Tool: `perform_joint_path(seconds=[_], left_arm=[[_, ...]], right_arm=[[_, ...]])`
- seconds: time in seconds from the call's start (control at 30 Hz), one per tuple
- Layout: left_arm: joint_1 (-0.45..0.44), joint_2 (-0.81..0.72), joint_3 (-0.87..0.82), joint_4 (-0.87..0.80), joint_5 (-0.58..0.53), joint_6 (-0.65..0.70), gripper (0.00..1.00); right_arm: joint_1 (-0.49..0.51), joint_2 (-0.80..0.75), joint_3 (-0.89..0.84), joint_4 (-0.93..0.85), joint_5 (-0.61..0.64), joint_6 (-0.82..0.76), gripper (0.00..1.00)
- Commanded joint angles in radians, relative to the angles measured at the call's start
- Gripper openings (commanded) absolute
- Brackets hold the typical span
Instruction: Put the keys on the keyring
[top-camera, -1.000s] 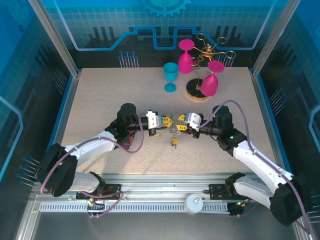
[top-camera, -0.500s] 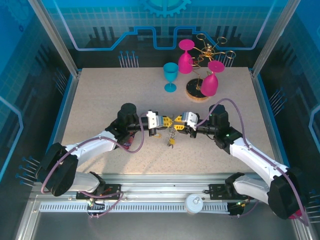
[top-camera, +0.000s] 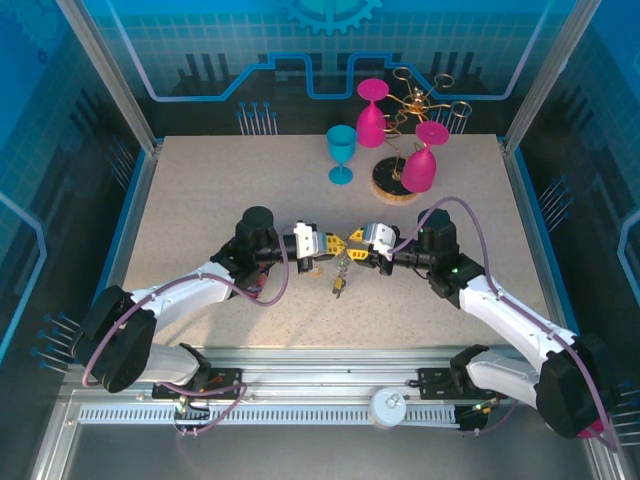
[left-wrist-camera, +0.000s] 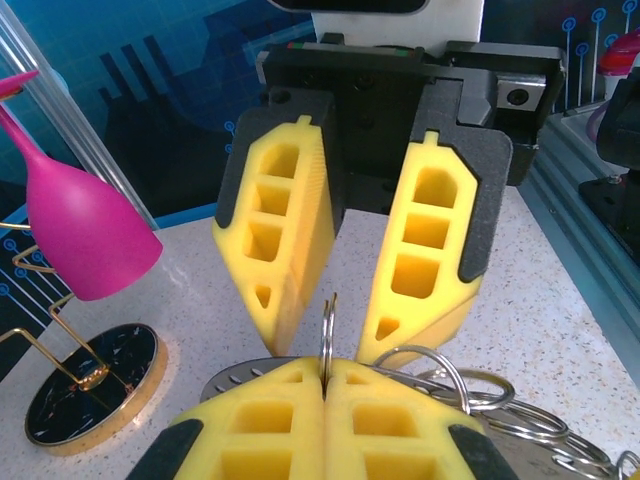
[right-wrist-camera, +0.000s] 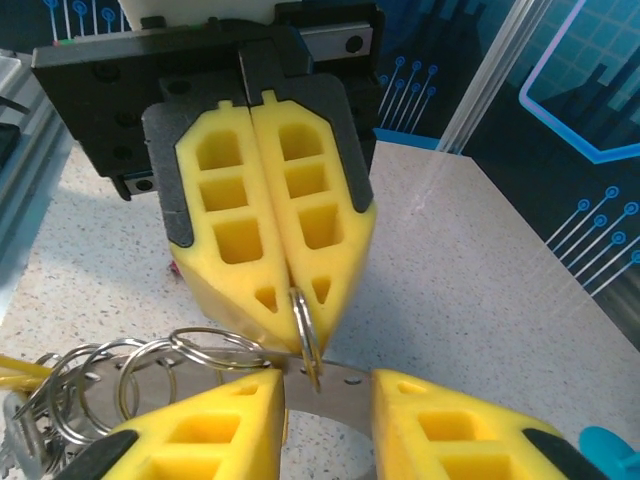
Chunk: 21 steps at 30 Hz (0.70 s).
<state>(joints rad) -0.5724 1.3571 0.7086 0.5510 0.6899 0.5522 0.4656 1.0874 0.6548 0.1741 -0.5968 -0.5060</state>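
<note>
Speckled beige tabletop (top-camera: 200, 200) inside a blue-lit enclosure, where two white and black robot arms (top-camera: 200, 285) reach in from the near edge and meet nose to nose at the centre. Well behind them stand a gold wire glass rack (top-camera: 415, 100) on a round wooden base, pink goblets (top-camera: 372, 118) and a teal goblet (top-camera: 341, 145).

The left gripper (top-camera: 338, 243) has its yellow foam fingers pressed fully together, pinching one thin upright wire loop (left-wrist-camera: 327, 318) at their very tips. The right gripper (top-camera: 356, 252) faces it, fingers a narrow gap apart on either side of that loop, not touching it. The loop belongs to the flat dark grey metal keyring (right-wrist-camera: 330, 382), which sits between the two grippers with more silver loops fanned along its rim. Just below it dangle tiny metal keys (top-camera: 339, 286) with a yellow tag.

Likely risks are two. The thin wire could slide out of the tip pinch and drop the whole bunch. Or the right fingers could close on the ring's plate rather than the loop, twisting it from the left's hold.
</note>
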Motion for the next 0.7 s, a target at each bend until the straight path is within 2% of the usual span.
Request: perform_joint_path(seconds=[0.0, 0.13, 0.3, 0.67], left_arm=[[-0.003, 0.0, 0.014, -0.008, 0.039, 0.024, 0.0], [-0.003, -0.001, 0.029, -0.055, 0.033, 0.037, 0.0], [-0.003, 0.007, 0.046, -0.095, 0.033, 0.041, 0.0], [-0.003, 0.01, 0.056, -0.121, 0.037, 0.048, 0.0]], right_arm=[[0.011, -0.03, 0.028, -0.089, 0.061, -0.096, 0.31], [0.011, -0.052, 0.045, -0.206, 0.12, -0.174, 0.31], [0.021, -0.067, 0.09, -0.275, 0.084, -0.182, 0.32], [0.075, 0.001, 0.15, -0.277, 0.061, -0.184, 0.31]])
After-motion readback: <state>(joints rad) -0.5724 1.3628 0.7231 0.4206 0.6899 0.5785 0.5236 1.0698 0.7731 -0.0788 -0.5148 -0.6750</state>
